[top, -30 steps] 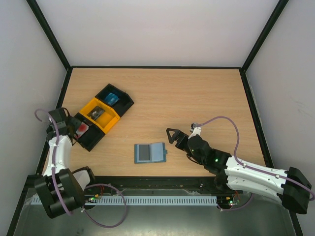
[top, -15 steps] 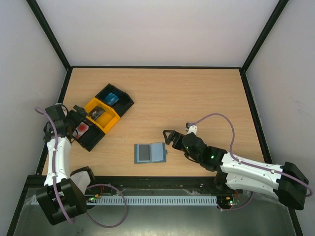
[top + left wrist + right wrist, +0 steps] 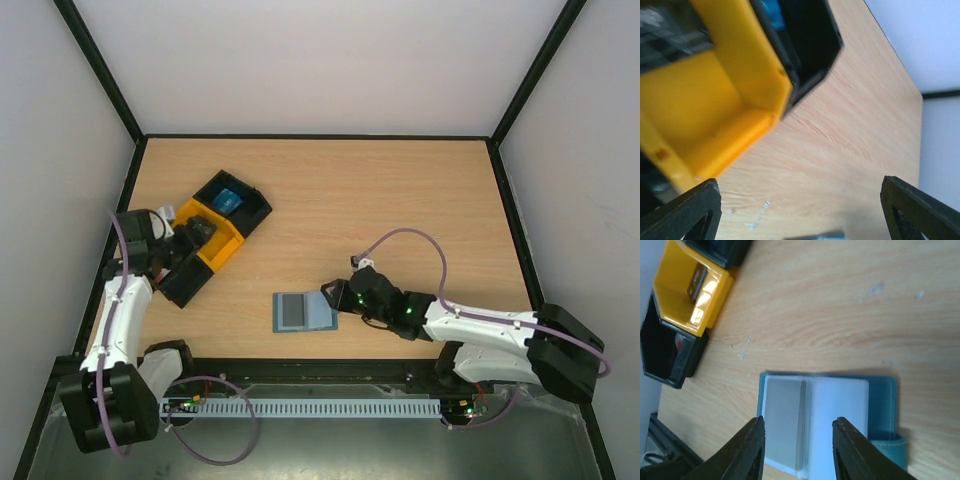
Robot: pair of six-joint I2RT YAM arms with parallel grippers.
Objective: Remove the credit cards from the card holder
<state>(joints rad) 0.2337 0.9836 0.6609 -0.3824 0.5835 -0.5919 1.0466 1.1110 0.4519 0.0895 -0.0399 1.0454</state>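
Over the open card holder (image 3: 303, 311) hangs the right hand (image 3: 329, 293).

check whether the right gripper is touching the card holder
Cannot tell. The right wrist view shows the right gripper overlapping the open card holder; neither it nor the top view shows contact or a gap.

High rear overhead, close wrist views; yellow tray (image 3: 225, 245) shared

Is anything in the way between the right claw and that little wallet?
Nothing visible. The right claw is at the open wallet's right edge with only bare table around; the trays sit far left.
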